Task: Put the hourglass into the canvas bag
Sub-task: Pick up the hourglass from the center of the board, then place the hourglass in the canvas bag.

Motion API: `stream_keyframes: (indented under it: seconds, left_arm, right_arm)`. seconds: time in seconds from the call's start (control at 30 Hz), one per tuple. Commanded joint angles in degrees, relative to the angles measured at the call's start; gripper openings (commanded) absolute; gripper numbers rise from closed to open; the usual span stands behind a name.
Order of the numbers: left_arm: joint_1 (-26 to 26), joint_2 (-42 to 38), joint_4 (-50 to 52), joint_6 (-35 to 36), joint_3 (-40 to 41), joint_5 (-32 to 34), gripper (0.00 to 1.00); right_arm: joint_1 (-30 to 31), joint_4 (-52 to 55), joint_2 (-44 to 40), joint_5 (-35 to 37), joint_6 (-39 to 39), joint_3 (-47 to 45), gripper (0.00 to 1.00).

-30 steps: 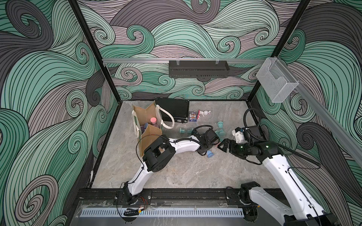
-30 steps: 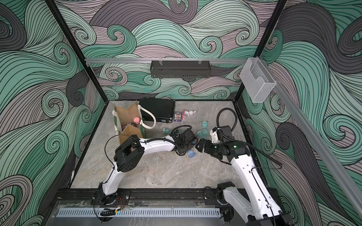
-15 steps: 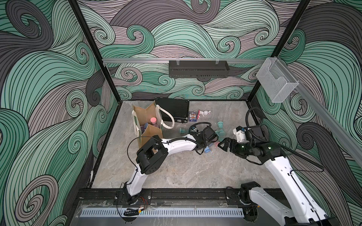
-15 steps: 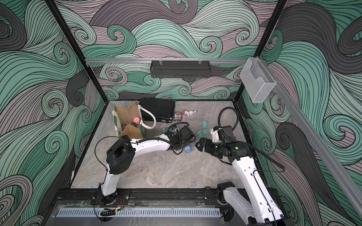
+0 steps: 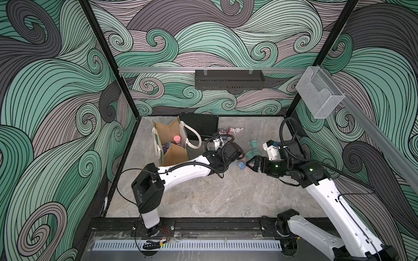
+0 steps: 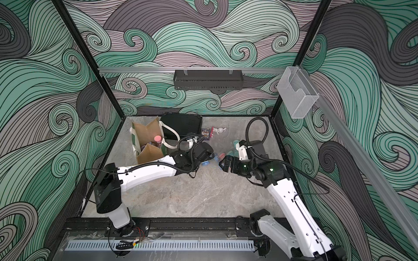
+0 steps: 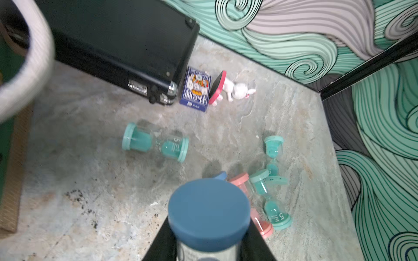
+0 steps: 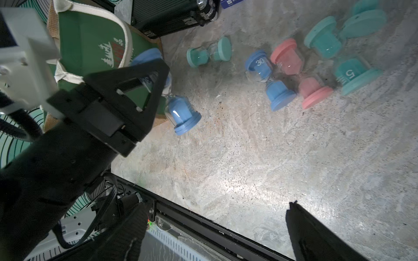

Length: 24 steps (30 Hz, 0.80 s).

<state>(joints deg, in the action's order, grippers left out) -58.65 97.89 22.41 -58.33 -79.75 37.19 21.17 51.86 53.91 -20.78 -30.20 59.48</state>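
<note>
Marble tabletop [image 5: 203,198], and the canvas bag [image 5: 175,154] stood open on the left, ready for loading. Left gripper [image 7: 209,246] was clamped on a blue hourglass [image 7: 209,212] near the bag, not inside yet. Spare hourglasses [image 7: 156,142] lay scattered. Right gripper [image 5: 250,163] hung wide open and empty, probably keeping clear.

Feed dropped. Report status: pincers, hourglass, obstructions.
Left pincer shut on blue hourglass. Right pincer open, empty. Canvas bag upright, mouth open. Loose teal hourglass lies near bag.
</note>
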Motion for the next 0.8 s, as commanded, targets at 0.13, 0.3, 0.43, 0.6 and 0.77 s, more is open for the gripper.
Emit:
stream_keyframes:
  seconds: [0.13, 0.3, 0.43, 0.6, 0.77]
  left_arm:
    - [1.0, -12.8, -2.2, 18.1, 3.9, 9.8, 0.12]
    - [3.2, -19.9, -0.2, 26.5, 4.1, 9.2, 0.09]
    - [5.7, -23.7, 3.1, 31.4, 3.0, 8.7, 0.07]
    - [10.8, -28.1, 5.9, 35.3, 2.3, 4.3, 0.07]
    - [17.0, -28.8, 8.9, 38.9, 0.6, 1.3, 0.07]
  right_arm:
    - [5.6, -4.5, 2.7, 2.1, -1.8, 4.6, 1.00]
    - [10.0, -8.7, 4.9, 2.2, -3.5, 6.2, 1.00]
    - [14.3, -12.1, 7.5, 2.9, -3.9, 7.6, 1.00]
    - [18.2, -18.2, 10.7, 2.8, -4.9, 8.4, 1.00]
    - [21.7, -21.9, 15.1, 2.6, -4.1, 10.6, 1.00]
